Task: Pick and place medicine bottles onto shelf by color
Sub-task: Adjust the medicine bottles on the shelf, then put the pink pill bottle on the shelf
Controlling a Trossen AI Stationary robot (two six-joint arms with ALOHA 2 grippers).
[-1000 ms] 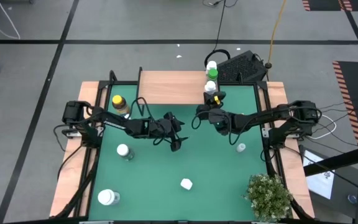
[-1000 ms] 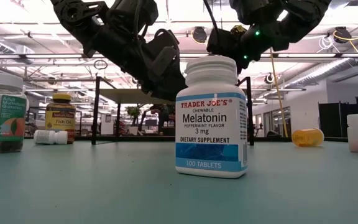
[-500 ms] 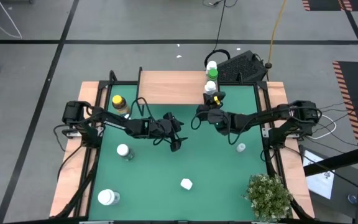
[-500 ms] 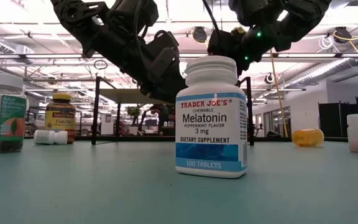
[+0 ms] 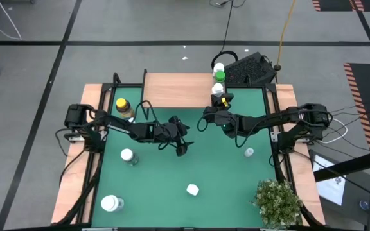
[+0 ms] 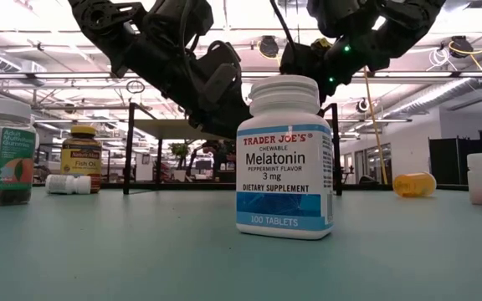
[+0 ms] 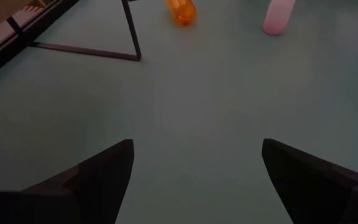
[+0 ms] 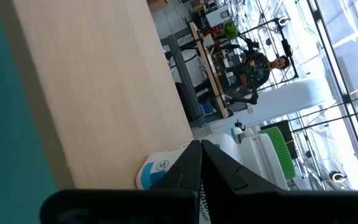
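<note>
Mid-frame in the high view we have open green mat (image 5: 217, 167) between the two arms and down to the lower edge; only a small white bottle (image 5: 192, 189) sits there. Left gripper (image 5: 182, 147) hangs over bare mat, jaws wide, nothing between them. Upper centre is blocked: the shelf (image 5: 172, 90) with bottles (image 5: 218, 77) at its right end, and the right gripper (image 5: 218, 110) shut just beside them. Left side: bottles (image 5: 128, 155) and (image 5: 111, 203) in the way. Lower right corner is taken by the plant (image 5: 278, 200); a small white bottle (image 5: 249, 152) stands near the right rim.
</note>
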